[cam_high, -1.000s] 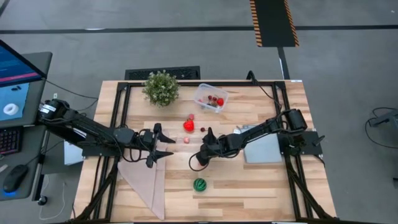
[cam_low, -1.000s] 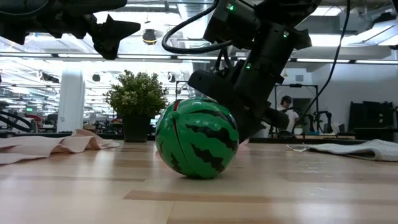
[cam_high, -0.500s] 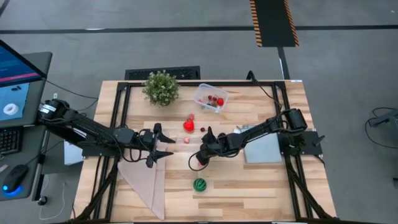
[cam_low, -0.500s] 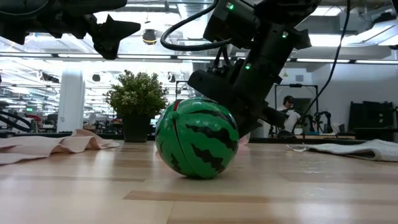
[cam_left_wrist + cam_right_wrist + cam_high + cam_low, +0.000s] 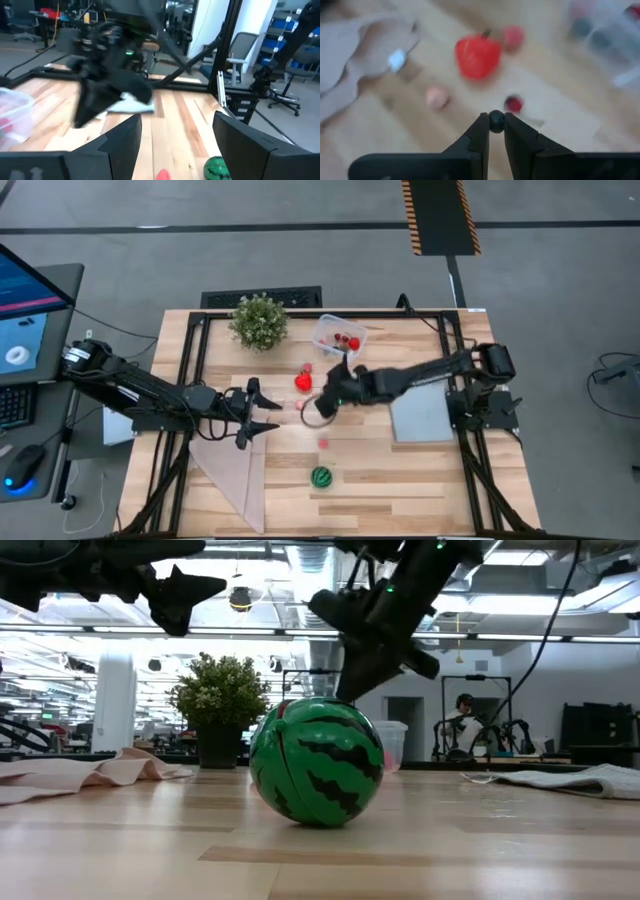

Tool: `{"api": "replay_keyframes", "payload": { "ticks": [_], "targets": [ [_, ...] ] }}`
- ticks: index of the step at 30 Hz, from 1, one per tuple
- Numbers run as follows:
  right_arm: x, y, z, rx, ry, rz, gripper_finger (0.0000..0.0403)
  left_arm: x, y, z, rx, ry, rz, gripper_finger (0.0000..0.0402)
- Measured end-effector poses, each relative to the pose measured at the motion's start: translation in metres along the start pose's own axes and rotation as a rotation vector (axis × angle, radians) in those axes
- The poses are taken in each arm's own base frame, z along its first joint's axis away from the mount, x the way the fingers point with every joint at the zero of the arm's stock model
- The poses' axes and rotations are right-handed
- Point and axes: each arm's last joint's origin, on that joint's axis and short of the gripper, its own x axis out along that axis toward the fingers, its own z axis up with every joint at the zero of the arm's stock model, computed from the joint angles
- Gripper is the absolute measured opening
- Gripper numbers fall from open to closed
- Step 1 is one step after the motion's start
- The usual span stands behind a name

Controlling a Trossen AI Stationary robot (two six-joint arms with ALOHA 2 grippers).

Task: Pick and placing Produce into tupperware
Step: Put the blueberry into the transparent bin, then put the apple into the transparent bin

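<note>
My right gripper [image 5: 325, 393] hangs above the middle of the table, over the loose fruits, shut on a tiny dark round piece [image 5: 496, 121]. Below it lie a red strawberry [image 5: 477, 56], a pink piece [image 5: 512, 36], a pale pink piece [image 5: 437, 96] and a dark red piece [image 5: 513, 104]. Another pink piece [image 5: 323, 442] rests nearer me, and the green striped ball [image 5: 321, 476] sits on the table close to the near edge. The clear tub [image 5: 338, 337] stands at the far side with red and dark fruits inside. My left gripper [image 5: 272, 410] is open and waits left of the fruits. My right gripper pinches the tiny dark round piece [image 5: 496, 120] between its two fingertips [image 5: 481, 131], only at their free ends. The fingers slant down from the table's right. The piece is lifted clear of the table.
A bushy potted plant [image 5: 259, 321] stands left of the tub at the far edge. A pinkish cloth [image 5: 235, 465] lies at the near left, below my left gripper. A flat grey-blue sheet [image 5: 422, 415] lies under my right arm. Bare wood shows around the striped ball.
My right gripper has risen from the table beside the striped ball and swung toward the far edge, toward the tub, staying shut. A pink piece now shows on the table where the gripper stood.
</note>
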Motion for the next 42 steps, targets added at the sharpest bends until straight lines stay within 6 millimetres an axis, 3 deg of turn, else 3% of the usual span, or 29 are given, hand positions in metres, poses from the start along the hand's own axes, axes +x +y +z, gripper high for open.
{"api": "replay_keyframes", "payload": {
  "ticks": [11,15,19,31,36,42],
  "targets": [
    [0.017,-0.086,0.071,0.12,-0.057,-0.124,0.0074,0.001,0.001,-0.002,0.001,0.008,0.016,0.0236],
    [0.024,-0.112,0.085,0.167,-0.031,-0.117,0.0078,0.001,0.001,-0.002,0.002,0.01,0.016,0.0236],
    [0.03,-0.125,0.089,0.187,-0.012,-0.114,0.0101,0.001,0.001,-0.002,0.002,0.011,0.017,0.0236],
    [0.022,-0.104,0.084,0.114,-0.033,-0.051,0.0245,0.001,0.001,-0.002,0.008,0.011,0.032,0.0236],
    [0.017,-0.079,0.068,0.089,0.092,0.111,0.026,0.001,0.002,-0.004,0.01,0.03,0.039,0.0236],
    [0.001,-0.034,0.04,0.061,0.225,0.281,0.026,0.001,0.002,-0.006,0.008,0.044,0.049,0.0236]
  ]
}}
